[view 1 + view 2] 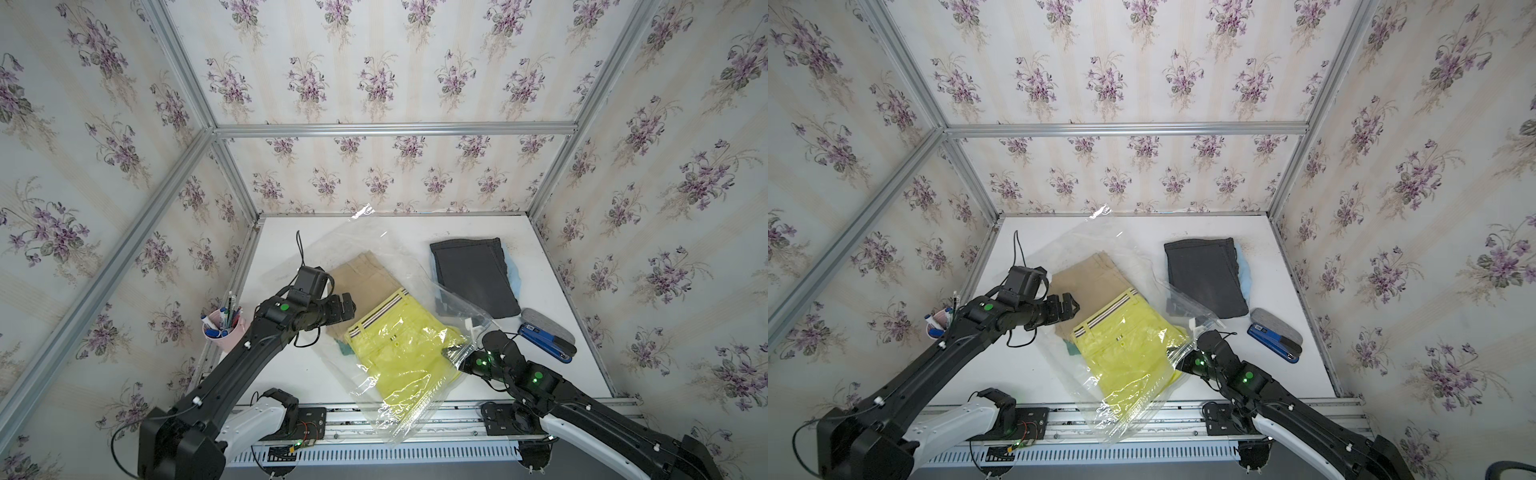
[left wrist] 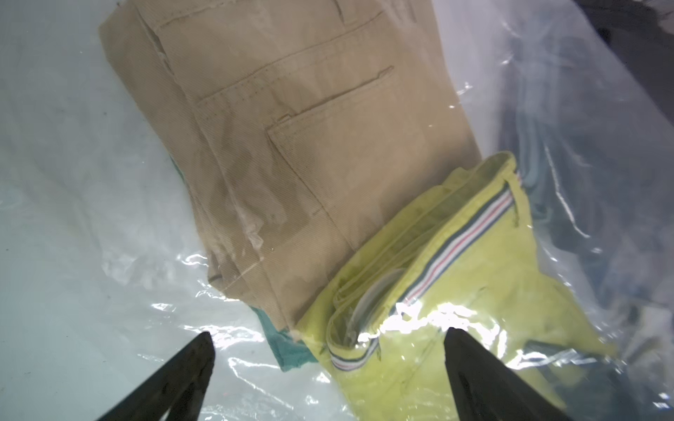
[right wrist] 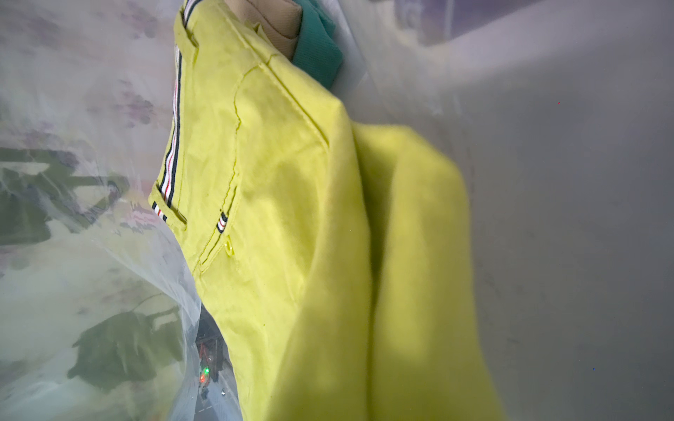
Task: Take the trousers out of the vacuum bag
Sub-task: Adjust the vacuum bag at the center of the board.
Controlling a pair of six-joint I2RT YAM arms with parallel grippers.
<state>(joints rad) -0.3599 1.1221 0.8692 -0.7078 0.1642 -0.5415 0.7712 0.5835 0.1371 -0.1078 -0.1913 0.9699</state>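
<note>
The see-through vacuum bag (image 1: 374, 249) lies slantwise across the white table (image 1: 471, 397), one end hanging over the front rail. Inside lie tan trousers (image 1: 365, 274), yellow-green trousers (image 1: 399, 336) with a striped waistband, and a teal green pair (image 1: 344, 348) peeking from beneath. Black trousers (image 1: 473, 274) rest outside on a light blue pair (image 1: 513, 270). My left gripper (image 2: 328, 331) hovers open above the plastic, over the yellow-green waistband (image 2: 474, 284). My right gripper (image 1: 451, 353) reaches into the bag's mouth, shut on the yellow-green trousers (image 3: 277, 182), whose cloth bunches over the jaws.
A pink cup of pens (image 1: 220, 328) stands at the table's left edge. A blue stapler (image 1: 544, 338) and a grey case (image 1: 548, 326) lie at the right, near the black trousers. Papered walls close in three sides. The bag's white slider (image 1: 469, 323) sits above my right wrist.
</note>
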